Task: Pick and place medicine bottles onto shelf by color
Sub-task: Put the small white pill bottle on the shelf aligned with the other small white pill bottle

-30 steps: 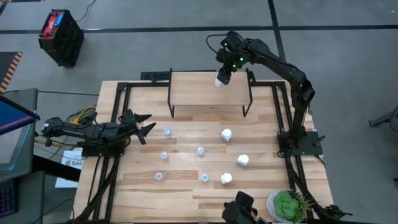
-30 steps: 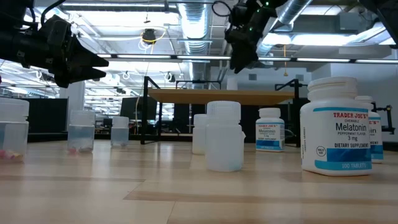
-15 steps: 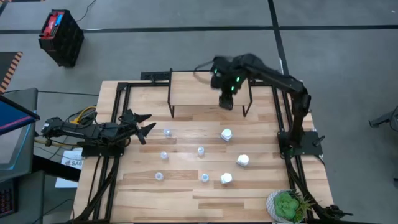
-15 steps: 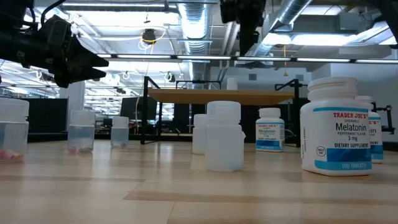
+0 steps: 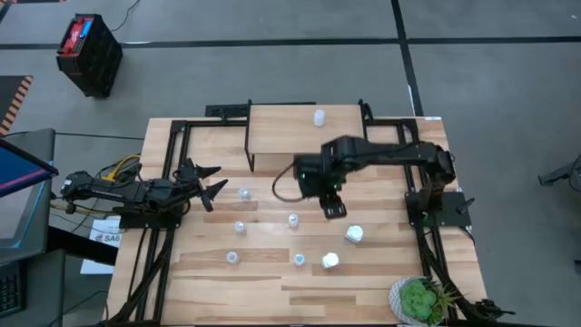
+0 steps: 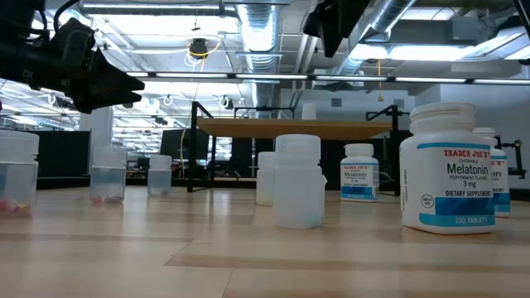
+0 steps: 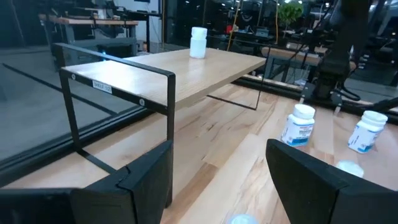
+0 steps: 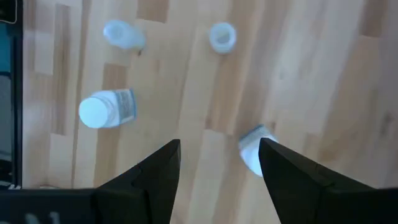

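One white bottle [image 5: 319, 116] stands on the shelf [image 5: 290, 132] at twelve o'clock; right claw [image 5: 334, 210], released and empty, hangs above a white bottle [image 8: 254, 148] on the surface, presumably next; left claw [image 5: 211, 181] waits spread at nine o'clock.

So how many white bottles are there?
4. One bottle stands on the shelf. On the table: a front bottle, a second bottle, and a third bottle under the right hand, hidden from above.
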Available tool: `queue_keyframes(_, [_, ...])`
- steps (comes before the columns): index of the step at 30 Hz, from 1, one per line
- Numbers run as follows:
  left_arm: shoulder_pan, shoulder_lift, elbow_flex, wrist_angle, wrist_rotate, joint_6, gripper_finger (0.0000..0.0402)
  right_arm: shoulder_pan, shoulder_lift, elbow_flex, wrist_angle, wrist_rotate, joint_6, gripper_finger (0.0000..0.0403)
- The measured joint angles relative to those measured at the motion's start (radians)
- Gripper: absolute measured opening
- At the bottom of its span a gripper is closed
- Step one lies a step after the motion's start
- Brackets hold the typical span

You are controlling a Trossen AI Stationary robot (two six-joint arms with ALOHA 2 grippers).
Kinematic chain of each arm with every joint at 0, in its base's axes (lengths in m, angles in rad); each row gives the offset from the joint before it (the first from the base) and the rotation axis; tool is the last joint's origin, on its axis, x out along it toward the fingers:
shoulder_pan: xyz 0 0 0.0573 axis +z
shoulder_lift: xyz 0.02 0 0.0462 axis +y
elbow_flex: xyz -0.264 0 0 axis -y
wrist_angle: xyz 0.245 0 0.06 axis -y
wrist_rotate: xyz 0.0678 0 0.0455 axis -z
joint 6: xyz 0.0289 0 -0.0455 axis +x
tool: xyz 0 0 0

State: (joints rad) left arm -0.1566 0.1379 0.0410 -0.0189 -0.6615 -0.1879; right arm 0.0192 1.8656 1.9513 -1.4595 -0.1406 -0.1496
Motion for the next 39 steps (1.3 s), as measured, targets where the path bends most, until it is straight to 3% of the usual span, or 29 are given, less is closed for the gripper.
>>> queue_keyframes(6, [0.0, 0.0, 0.0, 0.0, 0.002, 0.0, 0.0245, 0.039, -0.075, -0.142, 0.16, 0.007, 0.097, 0.0239])
queue_keyframes(12, [0.0, 0.0, 0.0, 0.001, 0.029, 0.0, 0.0245, 0.089, -0.202, -0.404, 0.515, 0.058, 0.245, 0.0239])
queue_keyframes(18, [0.0, 0.0, 0.0, 0.001, 0.03, 0.0, 0.0245, 0.161, -0.226, -0.588, 0.827, 0.129, 0.321, 0.0239])
queue_keyframes(25, [0.0, 0.0, 0.0, 0.005, 0.03, 0.0, 0.0245, 0.181, -0.182, -0.617, 0.881, 0.148, 0.309, 0.0239])
queue_keyframes(39, [0.0, 0.028, -0.002, 0.013, 0.06, 0.016, 0.0245, 0.086, -0.006, -0.606, 1.013, 0.149, 0.309, 0.0239])
